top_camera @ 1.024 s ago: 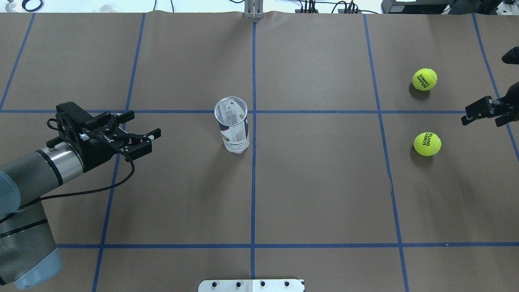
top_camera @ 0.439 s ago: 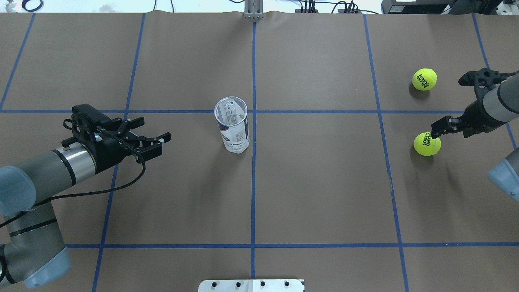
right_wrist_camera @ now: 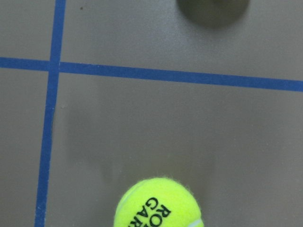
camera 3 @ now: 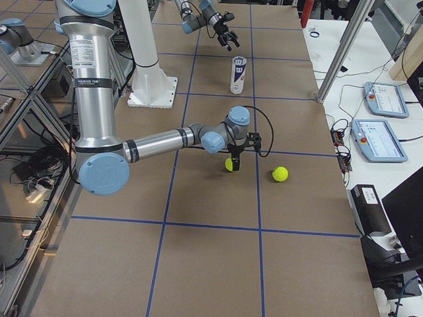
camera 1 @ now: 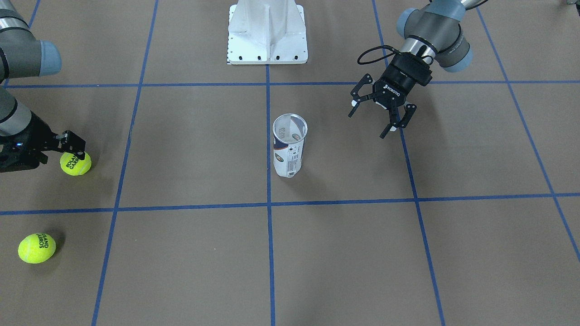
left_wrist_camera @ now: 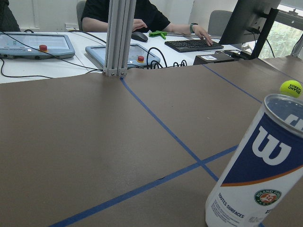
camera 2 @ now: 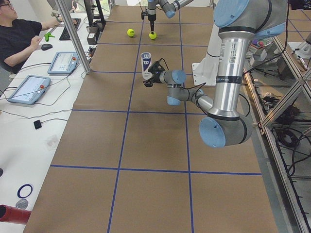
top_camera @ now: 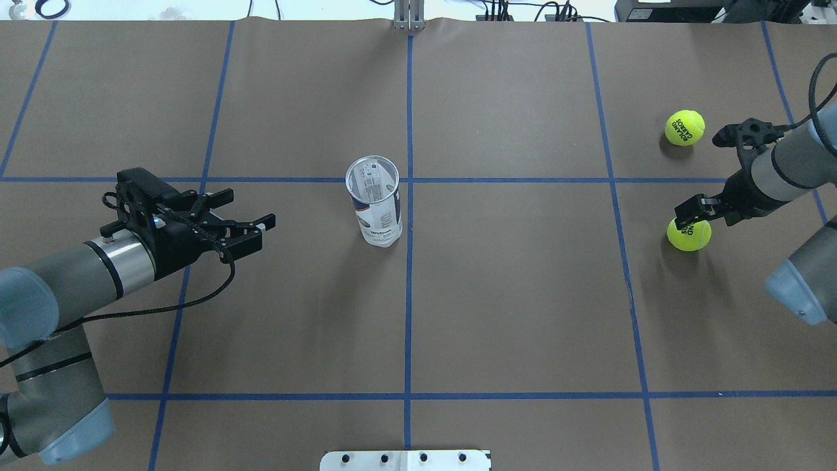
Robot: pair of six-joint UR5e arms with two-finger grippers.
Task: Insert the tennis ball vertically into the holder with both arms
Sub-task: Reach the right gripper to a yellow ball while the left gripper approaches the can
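The step in hand is picking up a ball. The right gripper [top_camera: 688, 212] is hovering just above the nearer tennis ball [top_camera: 688, 235], which is lying on the tabletop [top_camera: 510, 314] well apart from the holder [top_camera: 374, 204]. Its jaws are spread wide open. The holder is standing upright and empty near the tabletop's middle. The left gripper [top_camera: 250, 208] is pointing at it from the side, jaws spread and touching nothing. For the next move, I judge, the right jaws need to straddle the ball squarely, and the left must steady the holder without tipping it.
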